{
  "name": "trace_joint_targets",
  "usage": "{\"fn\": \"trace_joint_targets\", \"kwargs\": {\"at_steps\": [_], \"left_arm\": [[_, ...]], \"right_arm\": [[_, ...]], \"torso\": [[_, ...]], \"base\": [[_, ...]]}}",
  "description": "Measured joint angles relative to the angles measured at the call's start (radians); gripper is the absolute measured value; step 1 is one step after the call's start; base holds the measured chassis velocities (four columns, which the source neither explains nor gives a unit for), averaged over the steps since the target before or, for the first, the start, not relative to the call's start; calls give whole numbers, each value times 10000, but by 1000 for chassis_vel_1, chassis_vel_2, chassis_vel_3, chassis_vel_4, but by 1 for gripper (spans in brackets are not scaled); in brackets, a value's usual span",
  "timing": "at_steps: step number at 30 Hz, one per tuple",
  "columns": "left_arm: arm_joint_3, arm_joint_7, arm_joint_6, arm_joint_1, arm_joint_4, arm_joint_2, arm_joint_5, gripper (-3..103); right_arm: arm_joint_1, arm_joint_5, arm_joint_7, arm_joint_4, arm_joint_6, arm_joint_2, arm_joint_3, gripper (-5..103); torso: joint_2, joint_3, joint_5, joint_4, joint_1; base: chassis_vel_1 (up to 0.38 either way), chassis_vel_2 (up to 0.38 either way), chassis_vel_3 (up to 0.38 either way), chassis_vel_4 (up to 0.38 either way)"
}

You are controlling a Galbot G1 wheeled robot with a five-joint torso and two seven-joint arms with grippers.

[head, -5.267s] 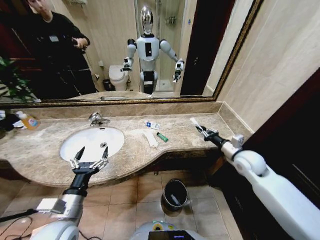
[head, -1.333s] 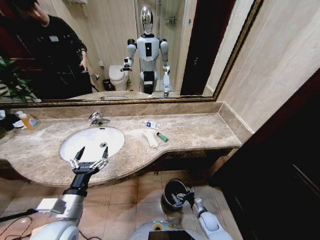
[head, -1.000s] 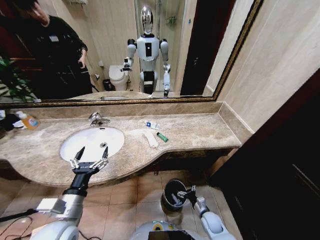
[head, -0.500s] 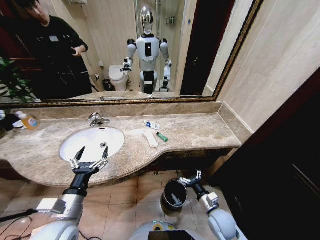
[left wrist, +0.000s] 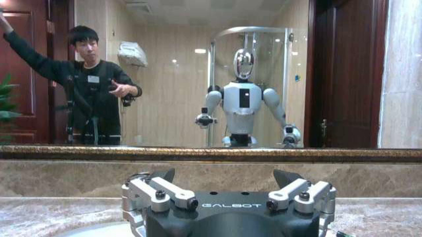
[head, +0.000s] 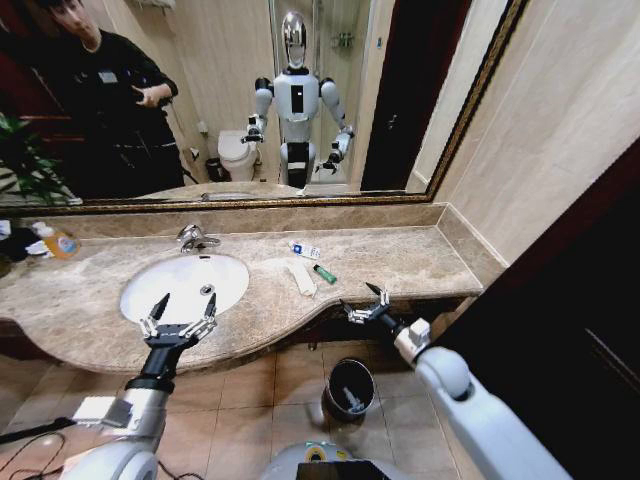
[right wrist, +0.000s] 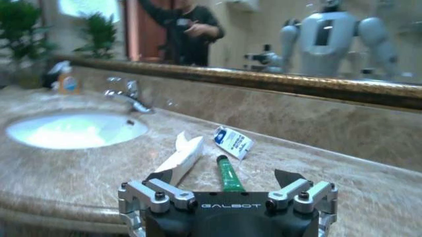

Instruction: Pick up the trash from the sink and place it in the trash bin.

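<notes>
Trash: white strip (right wrist: 181, 157), green-capped piece (right wrist: 228, 174), sachet (right wrist: 232, 141) on desk (head: 390, 255) beside sink (head: 185, 285) | light, thin, likely slippery; I'd pinch mid-body | my right end effector (head: 366, 305) spread, empty, near desk edge | left end effector (head: 178, 322) spread, before sink | trash bin (head: 350, 389) on floor

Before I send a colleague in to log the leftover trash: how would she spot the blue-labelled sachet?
Start at the white sink set in the beige marble counter, then move along the counter away from the tap, toward the right gripper. Three small items lie there; the blue-labelled sachet is nearest the mirror. Unlike the plain white strip and the green piece, it is white with a blue printed patch.
</notes>
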Motion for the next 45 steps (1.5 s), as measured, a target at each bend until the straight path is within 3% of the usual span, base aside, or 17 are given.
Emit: {"fn": "trace_joint_targets", "kwargs": {"at_steps": [3, 10, 19, 37, 39, 41, 45], "left_arm": [[-1, 0, 0, 0, 0, 0, 0, 100], [-1, 0, 0, 0, 0, 0, 0, 100], [0, 0, 0, 0, 0, 0, 0, 100], [0, 0, 0, 0, 0, 0, 0, 100], [0, 0, 0, 0, 0, 0, 0, 100], [0, -1, 0, 1, 0, 0, 0, 100], [0, 0, 0, 0, 0, 0, 0, 100]], "right_arm": [[765, 540, -232, -371, -327, -475, -360, 100], [2219, 1441, 16, -794, -892, -740, -1560, 100], [4301, 1848, 1497, -1657, -1219, 168, -3608, 100], [6093, 2017, 1415, -3580, -1682, 929, -4948, 103], [6262, 2105, 1557, -3799, -1956, 989, -5046, 96], [6306, 2142, 1587, -3839, -2040, 989, -5058, 96], [6444, 2341, 1783, -3924, -2454, 916, -5054, 79]], "torso": [[0, 0, 0, -1, 0], [0, 0, -1, -1, 0], [0, 0, -2, 0, 0], [-1, 0, 0, 0, -1], [-1, 0, 0, 0, 0], [-1, 0, 0, 0, 0], [0, -1, 0, 0, -1]], "base": [[0, 0, 0, 0], [0, 0, 0, 0], [0, 0, 0, 0], [0, 0, 0, 0], [0, 0, 0, 0], [0, 0, 0, 0], [0, 0, 0, 0]]}}
